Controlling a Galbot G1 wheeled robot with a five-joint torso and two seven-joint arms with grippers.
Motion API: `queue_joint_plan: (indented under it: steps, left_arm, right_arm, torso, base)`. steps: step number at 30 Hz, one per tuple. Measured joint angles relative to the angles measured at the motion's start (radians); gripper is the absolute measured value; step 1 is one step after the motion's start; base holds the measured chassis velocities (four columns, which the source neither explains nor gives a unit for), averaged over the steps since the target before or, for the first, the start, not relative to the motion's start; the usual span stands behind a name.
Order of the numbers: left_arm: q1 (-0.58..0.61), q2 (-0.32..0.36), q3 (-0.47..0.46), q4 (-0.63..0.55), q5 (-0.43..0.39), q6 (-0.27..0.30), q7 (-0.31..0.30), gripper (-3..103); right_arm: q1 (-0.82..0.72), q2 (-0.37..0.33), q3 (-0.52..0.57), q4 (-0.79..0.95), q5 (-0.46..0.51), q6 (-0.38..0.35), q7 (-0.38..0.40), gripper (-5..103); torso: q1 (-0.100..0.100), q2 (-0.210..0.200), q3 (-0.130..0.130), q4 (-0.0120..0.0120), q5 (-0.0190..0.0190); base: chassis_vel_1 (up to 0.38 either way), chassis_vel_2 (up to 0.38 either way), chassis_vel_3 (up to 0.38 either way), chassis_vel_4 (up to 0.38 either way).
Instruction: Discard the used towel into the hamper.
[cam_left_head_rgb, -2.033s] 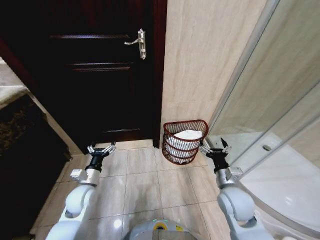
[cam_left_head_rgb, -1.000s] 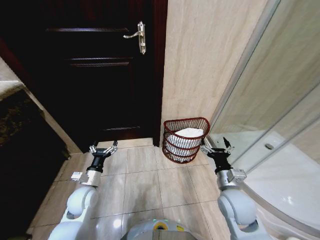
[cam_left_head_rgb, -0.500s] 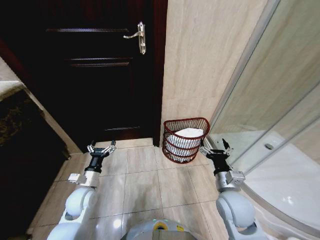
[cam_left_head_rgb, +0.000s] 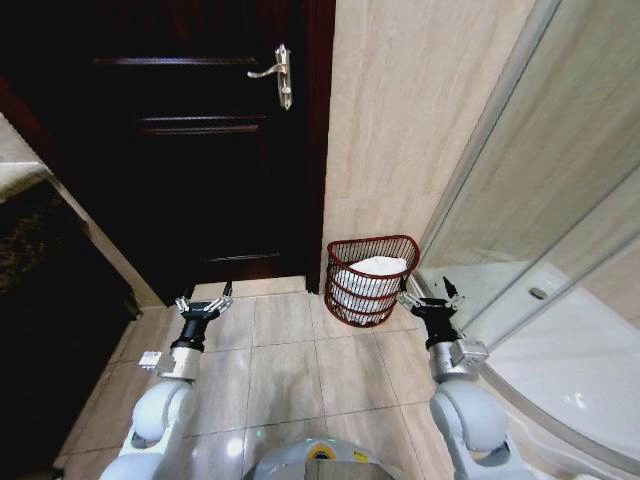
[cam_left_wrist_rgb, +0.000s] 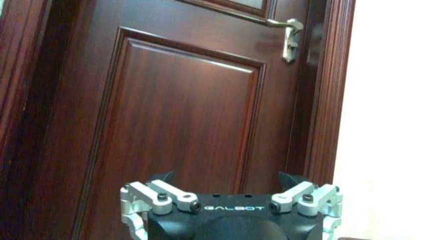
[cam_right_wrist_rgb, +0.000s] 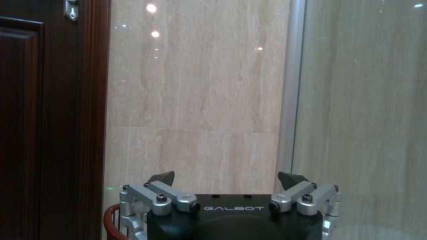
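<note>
The hamper (cam_left_head_rgb: 372, 282), a reddish-brown open-weave basket, stands on the tiled floor against the beige wall, just right of the door. A white towel (cam_left_head_rgb: 378, 268) lies inside it. My right gripper (cam_left_head_rgb: 429, 296) hovers open and empty just right of the hamper, close to its rim. Well left of the hamper, my left gripper (cam_left_head_rgb: 205, 300) is held open and empty over the floor in front of the door. In the right wrist view the open right gripper (cam_right_wrist_rgb: 227, 179) faces the wall, with the hamper's rim (cam_right_wrist_rgb: 111, 218) at the picture's lower left. The open left gripper (cam_left_wrist_rgb: 227, 177) faces the door.
A dark wooden door (cam_left_head_rgb: 190, 150) with a metal handle (cam_left_head_rgb: 280, 72) is shut ahead on the left. A glass shower enclosure (cam_left_head_rgb: 560, 260) closes off the right side. A counter edge (cam_left_head_rgb: 25, 170) juts in at the far left. Open tiled floor (cam_left_head_rgb: 290, 360) lies between the arms.
Since 2 s ago the whole head view has shifted slightly, so the camera moved. Both grippers stay open and nearly in place; the towel lies in the hamper throughout.
</note>
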Motion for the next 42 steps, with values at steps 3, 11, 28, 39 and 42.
queue_joint_plan:
  steps: [3, 11, 28, 39, 42]
  left_arm:
    - [0.009, -0.003, -0.001, 0.000, 0.001, -0.002, 0.007, 100]
    - [0.019, -0.001, -0.004, -0.001, 0.000, -0.019, 0.013, 100]
    - [0.023, 0.002, -0.008, -0.003, 0.002, -0.034, 0.025, 100]
    - [0.023, 0.003, -0.008, -0.003, 0.001, -0.037, 0.026, 100]
    - [0.025, 0.003, -0.008, -0.003, 0.001, -0.038, 0.026, 100]
  right_arm:
    - [-0.007, 0.011, -0.001, 0.000, -0.007, 0.003, -0.001, 100]
    - [-0.034, 0.017, -0.003, 0.014, -0.020, 0.009, -0.007, 100]
    - [-0.050, 0.026, -0.008, 0.018, -0.037, 0.027, -0.008, 100]
    - [-0.058, 0.024, -0.007, 0.025, -0.038, 0.028, -0.008, 100]
    - [-0.062, 0.024, -0.008, 0.030, -0.039, 0.028, -0.008, 100]
  torso:
    - [0.000, 0.000, 0.000, 0.0000, 0.0000]
    - [0.000, 0.001, 0.000, 0.0000, -0.0001]
    - [0.000, 0.001, 0.001, 0.0000, 0.0000]
    - [0.000, 0.001, 0.001, 0.0001, 0.0000]
    - [0.000, 0.001, 0.001, 0.0000, 0.0000]
  base:
    - [0.000, 0.000, 0.000, 0.000]
    - [0.000, 0.000, 0.000, 0.000]
    - [0.022, -0.023, -0.023, 0.022]
    - [0.016, -0.021, -0.017, 0.014]
    - [0.020, -0.015, -0.016, 0.016]
